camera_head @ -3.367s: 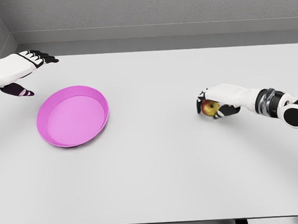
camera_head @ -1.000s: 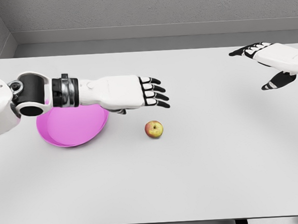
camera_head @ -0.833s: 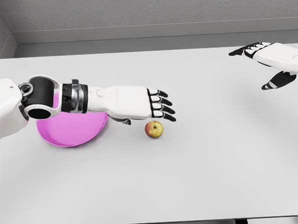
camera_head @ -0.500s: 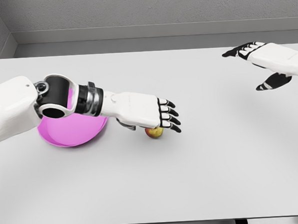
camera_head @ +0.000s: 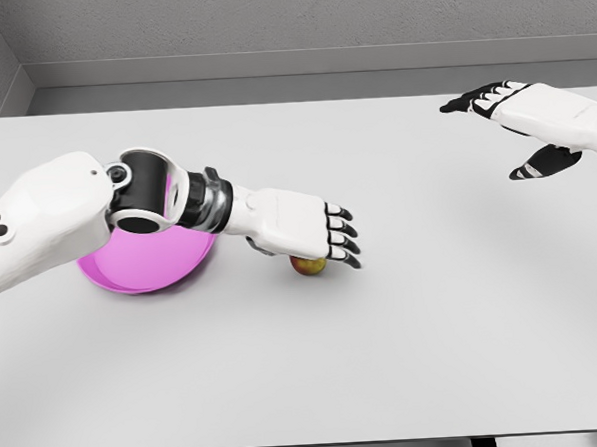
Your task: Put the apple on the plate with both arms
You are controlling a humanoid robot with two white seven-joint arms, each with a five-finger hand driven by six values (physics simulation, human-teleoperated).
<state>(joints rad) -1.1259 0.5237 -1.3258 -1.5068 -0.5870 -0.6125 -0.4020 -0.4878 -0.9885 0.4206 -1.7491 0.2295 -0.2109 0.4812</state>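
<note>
Head view. Apple (camera_head: pixel 308 265) sat on the desk (camera_head: pixel 385 339), just right of the plate (camera_head: pixel 131 272), mostly covered from above by the left hand (camera_head: pixel 304 233). That hand's fingers were extended over the fruit, not yet closed on it; contact could not be told. Right hand (camera_head: pixel 518 112) hung well right of the plate near the desk's far edge, fingers spread, holding nothing. Judged: pick-up under way, lift and placing on the plate left to do. Short, open path from apple to plate; left forearm overlapped the plate's far rim.
</note>
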